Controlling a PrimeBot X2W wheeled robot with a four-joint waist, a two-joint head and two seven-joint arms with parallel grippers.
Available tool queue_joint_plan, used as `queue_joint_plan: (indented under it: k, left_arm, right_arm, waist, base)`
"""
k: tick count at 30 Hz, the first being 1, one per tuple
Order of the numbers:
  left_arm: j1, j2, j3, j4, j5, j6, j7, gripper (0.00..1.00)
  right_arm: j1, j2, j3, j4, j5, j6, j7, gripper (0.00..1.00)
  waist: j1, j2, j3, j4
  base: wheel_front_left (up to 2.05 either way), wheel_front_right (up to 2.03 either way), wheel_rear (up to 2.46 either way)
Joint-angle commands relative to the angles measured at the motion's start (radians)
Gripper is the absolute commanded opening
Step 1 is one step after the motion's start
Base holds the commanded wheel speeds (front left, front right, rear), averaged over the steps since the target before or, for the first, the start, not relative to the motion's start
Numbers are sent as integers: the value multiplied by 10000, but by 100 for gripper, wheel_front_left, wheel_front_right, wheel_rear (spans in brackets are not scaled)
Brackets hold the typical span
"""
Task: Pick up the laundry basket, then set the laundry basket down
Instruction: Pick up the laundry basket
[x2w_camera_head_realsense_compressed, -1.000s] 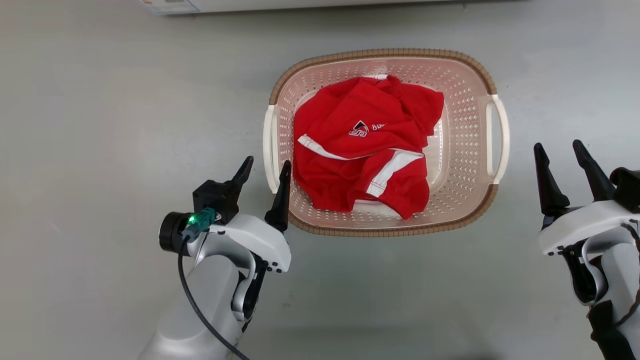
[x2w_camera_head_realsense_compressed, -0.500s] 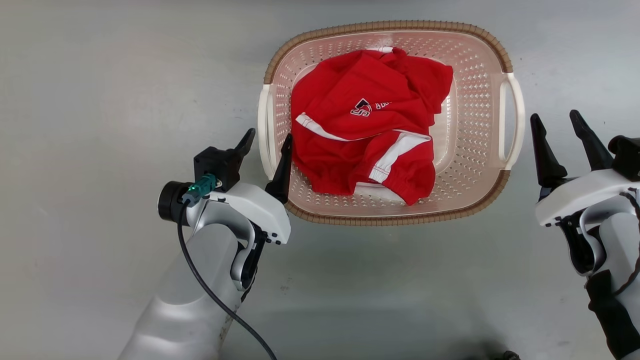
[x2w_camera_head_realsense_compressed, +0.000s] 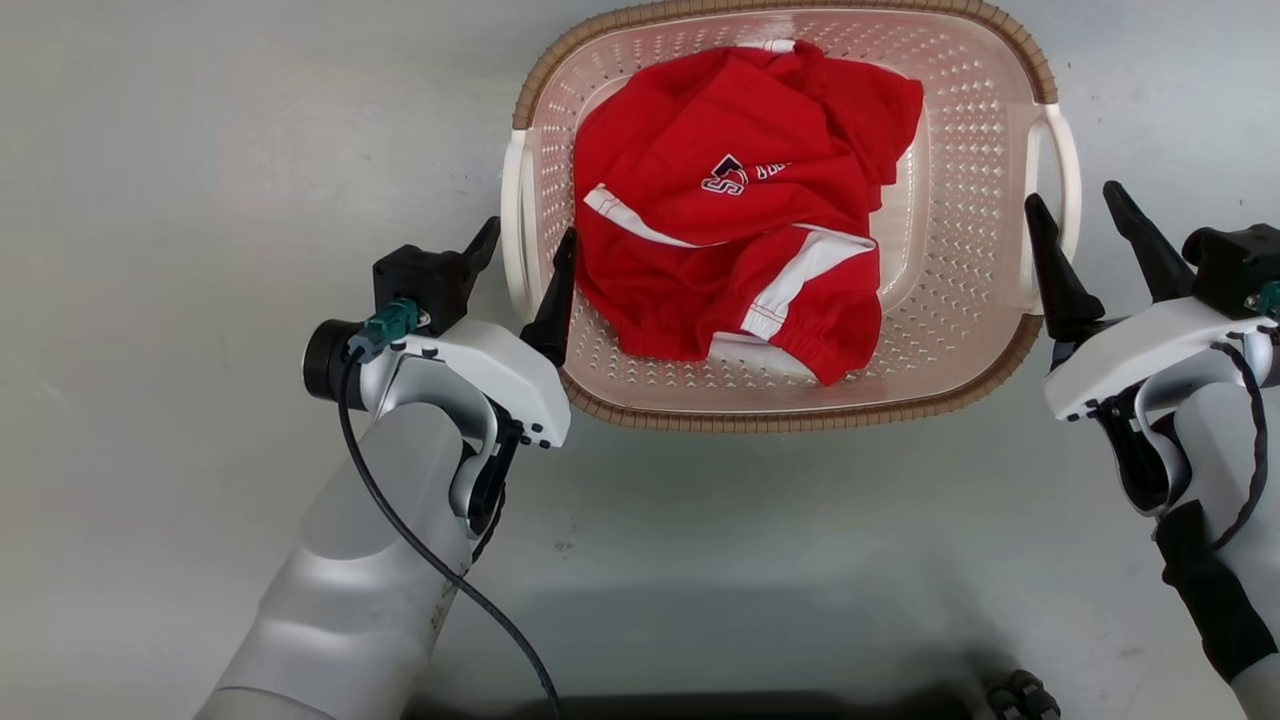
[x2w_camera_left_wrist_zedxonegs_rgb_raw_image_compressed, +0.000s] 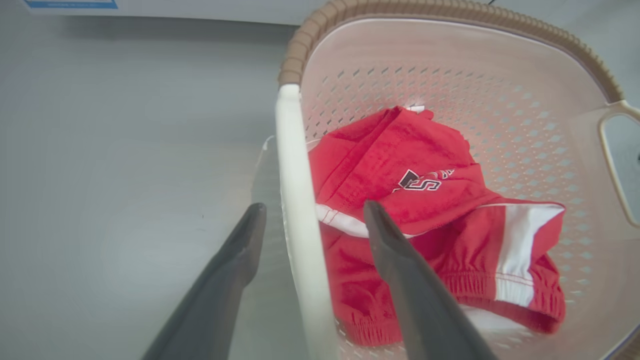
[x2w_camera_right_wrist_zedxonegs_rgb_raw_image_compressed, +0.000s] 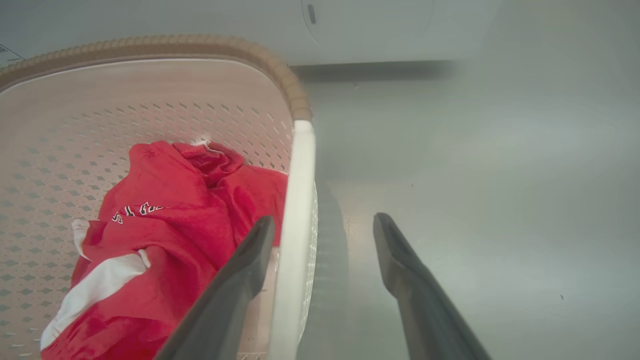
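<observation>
Nearest me both pairs of fingers stand spread and empty, the left gripper (x2w_camera_head_realsense_compressed: 529, 232) straddling the white left handle (x2w_camera_head_realsense_compressed: 510, 190) and the right gripper (x2w_camera_head_realsense_compressed: 1072, 195) straddling the right handle (x2w_camera_head_realsense_compressed: 1068, 150) of the laundry basket (x2w_camera_head_realsense_compressed: 740, 422), which sits on the grey floor (x2w_camera_head_realsense_compressed: 200, 200) with a red garment (x2w_camera_head_realsense_compressed: 740, 190) inside; I'd close both sides together and lift level, keeping the inner fingers clear of the cloth. The head view gives me both arms at once, while the wrist views add that the right handle lies just beside its inner finger, and that a white appliance (x2w_camera_right_wrist_zedxonegs_rgb_raw_image_compressed: 375, 25) stands beyond the basket
</observation>
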Motion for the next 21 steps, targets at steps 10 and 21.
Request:
queue_joint_plan:
  k: [10, 21]
  left_arm:
    - [-332, 196, 206, 363, 15, -141, -105, 100]
    - [-521, 196, 333, 491, 145, -156, -105, 100]
  right_arm:
    - [-147, -74, 531, 271, 574, 39, -53, 100]
    - [-266, -118, 652, 249, 819, 39, -53, 100]
  waist:
    - [0, 0, 425, 30]
    - [0, 0, 658, 62]
  base:
    - [0, 0, 0]
    - [0, 0, 0]
